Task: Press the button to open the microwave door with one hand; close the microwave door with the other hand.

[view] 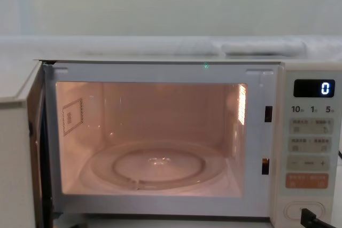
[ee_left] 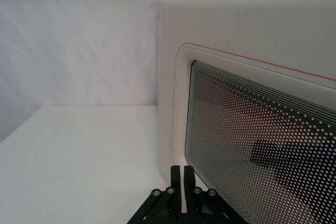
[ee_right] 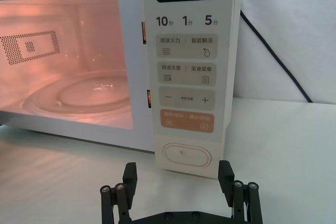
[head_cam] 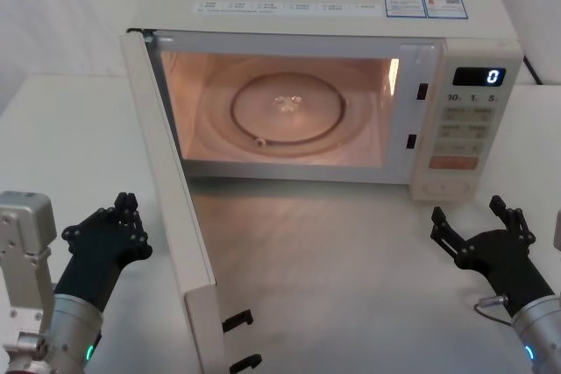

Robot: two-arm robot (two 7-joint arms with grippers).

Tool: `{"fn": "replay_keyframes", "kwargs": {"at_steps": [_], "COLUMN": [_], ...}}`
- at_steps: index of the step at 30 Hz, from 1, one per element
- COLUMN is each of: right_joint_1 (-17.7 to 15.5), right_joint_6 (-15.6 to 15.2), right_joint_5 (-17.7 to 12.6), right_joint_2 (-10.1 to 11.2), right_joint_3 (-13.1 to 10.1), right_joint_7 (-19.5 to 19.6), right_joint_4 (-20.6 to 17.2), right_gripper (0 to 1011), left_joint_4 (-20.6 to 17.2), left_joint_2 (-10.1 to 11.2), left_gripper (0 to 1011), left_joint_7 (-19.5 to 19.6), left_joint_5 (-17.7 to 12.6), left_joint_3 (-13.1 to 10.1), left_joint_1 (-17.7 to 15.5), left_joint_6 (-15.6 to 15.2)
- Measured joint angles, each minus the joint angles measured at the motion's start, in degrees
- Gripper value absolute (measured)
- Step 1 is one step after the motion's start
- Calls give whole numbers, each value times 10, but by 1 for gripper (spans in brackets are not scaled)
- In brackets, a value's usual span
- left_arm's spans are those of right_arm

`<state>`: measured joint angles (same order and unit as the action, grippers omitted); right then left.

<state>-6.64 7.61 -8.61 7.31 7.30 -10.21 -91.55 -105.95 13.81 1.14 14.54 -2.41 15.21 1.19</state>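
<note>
Head view: microwave (head_cam: 333, 15) at the back of the counter (head_cam: 53, 129), door (head_cam: 171, 190) swung wide toward the robot on its left hinge, cavity lit. Left gripper (head_cam: 123, 216) just beside the door's outer face, jaws clenched. Right gripper (head_cam: 478, 221) in front of the panel, jaws released, clear of the button (head_cam: 444, 188).

Left wrist view: left gripper (ee_left: 181, 174) with jaws together, close to the door (ee_left: 252, 145) by the window's edge; contact cannot be told.

Right wrist view: right gripper (ee_right: 178, 177) spread and empty, apart from the button (ee_right: 184, 156).

Chest view: door (view: 18, 153) edge-on at far left, button (view: 303, 210) at lower right.

Judging the step: opening looks done, closing left. Best to press flat on the door's outer face near its free edge, far from the hinge, and sweep along the arc until latched, keeping the right gripper out of the path.
</note>
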Motion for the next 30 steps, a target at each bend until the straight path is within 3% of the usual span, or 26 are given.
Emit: {"fn": "replay_keyframes", "kwargs": {"at_steps": [3,16,30], "right_joint_1": [0,0,0], "right_joint_6": [0,0,0], "right_joint_5": [0,0,0], "right_joint_2": [0,0,0], "right_joint_3": [0,0,0], "right_joint_7": [0,0,0], "right_joint_4": [0,0,0], "right_gripper": [1002,1002,1002], "left_joint_4": [0,0,-17], "left_joint_2": [0,0,7], "left_gripper": [1,0,0], "left_joint_7": [0,2,69], "left_joint_5": [0,-1,9], "left_joint_3": [0,1,27], "left_joint_1": [0,0,14], "left_joint_6": [0,0,6]}}
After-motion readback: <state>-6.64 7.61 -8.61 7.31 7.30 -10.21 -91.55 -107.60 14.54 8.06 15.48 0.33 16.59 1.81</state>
